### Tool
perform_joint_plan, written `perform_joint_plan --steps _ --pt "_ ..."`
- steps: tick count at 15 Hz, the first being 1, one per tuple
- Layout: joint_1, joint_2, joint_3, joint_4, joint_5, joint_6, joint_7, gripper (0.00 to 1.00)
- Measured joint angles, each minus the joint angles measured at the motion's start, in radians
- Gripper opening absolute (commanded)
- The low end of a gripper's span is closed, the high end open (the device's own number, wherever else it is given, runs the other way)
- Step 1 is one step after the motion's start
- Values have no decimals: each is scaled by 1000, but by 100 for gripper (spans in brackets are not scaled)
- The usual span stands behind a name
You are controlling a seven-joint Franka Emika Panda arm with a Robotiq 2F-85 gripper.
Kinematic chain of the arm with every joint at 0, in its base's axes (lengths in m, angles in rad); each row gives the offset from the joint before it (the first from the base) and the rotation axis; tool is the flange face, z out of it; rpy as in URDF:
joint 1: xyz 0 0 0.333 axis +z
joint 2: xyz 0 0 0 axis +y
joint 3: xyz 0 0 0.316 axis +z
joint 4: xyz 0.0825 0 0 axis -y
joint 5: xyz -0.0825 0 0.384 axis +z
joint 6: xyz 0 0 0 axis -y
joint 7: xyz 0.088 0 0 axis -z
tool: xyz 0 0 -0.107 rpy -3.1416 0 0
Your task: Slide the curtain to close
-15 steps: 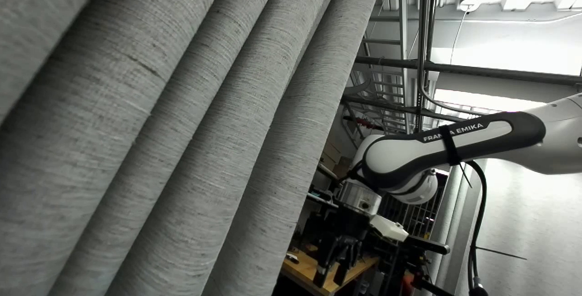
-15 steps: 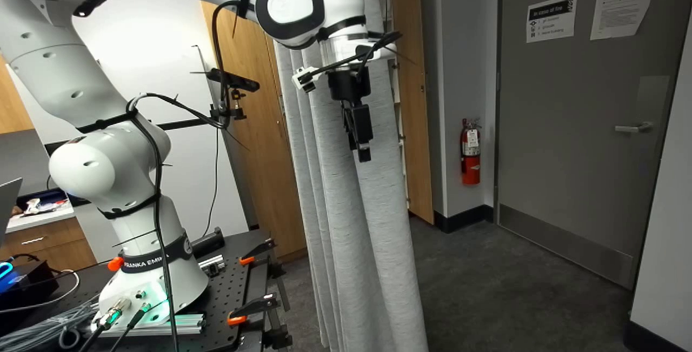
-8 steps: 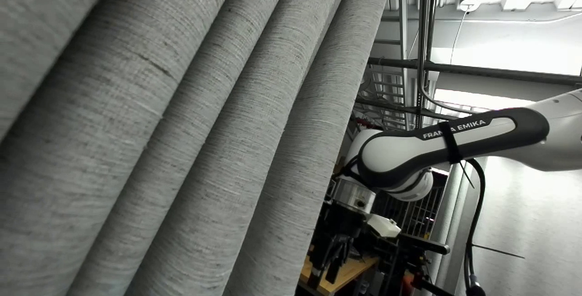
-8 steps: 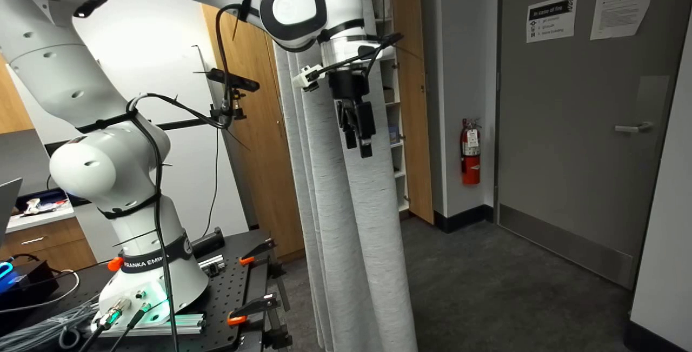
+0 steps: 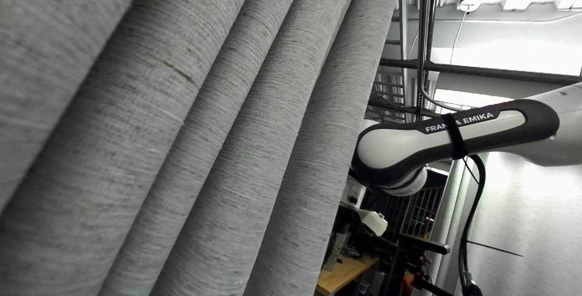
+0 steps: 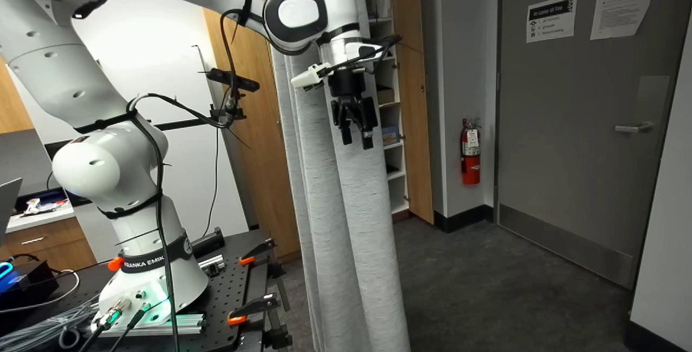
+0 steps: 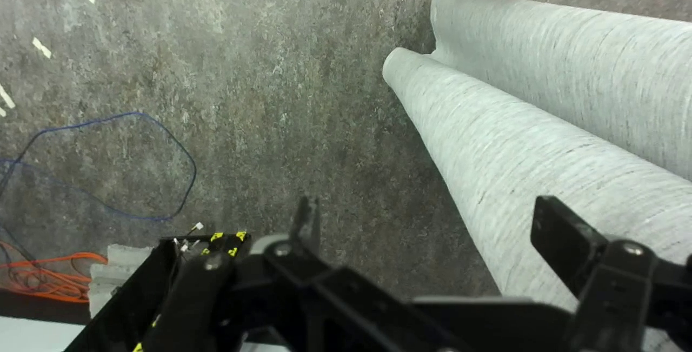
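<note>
Your curtain (image 6: 324, 222) hangs in long folds in front of the tall wooden cabinet (image 6: 265, 168) in an exterior view, with shelves (image 6: 394, 146) showing just past its edge. In an exterior view with a wooden tabletop (image 5: 345, 275) low in frame, the same fabric fills the left and middle. In the wrist view you see two folds ending at a hem over the floor (image 7: 270, 98); can't tell if it touches down.

Your gripper (image 6: 357, 140) points down, in front of the curtain; beside the tabletop it's mostly hidden or too dark to read. Jaws are apart, wide gap: in the wrist view one finger (image 7: 562, 241) shows over the fabric, its mate over floor. Can't tell if either touches cloth.

Your arm (image 6: 130, 157) stands on the black perforated table (image 6: 224, 287), clamps (image 6: 257, 305) along that edge. Further out: gray door (image 6: 567, 125) with two paper sheets (image 6: 551, 18), red fire extinguisher (image 6: 470, 163) near it. Wrist view also gives you a loop of blue cable (image 7: 195, 168) and a tangle of orange cable (image 7: 48, 287) low in the corner.
</note>
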Motion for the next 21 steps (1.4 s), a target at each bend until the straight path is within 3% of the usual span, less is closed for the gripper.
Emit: perform_joint_plan --steps 11,21 --pt "91 -20 30 1 29 62 -93 100" --pt "122 -20 27 -1 119 62 -290 100"
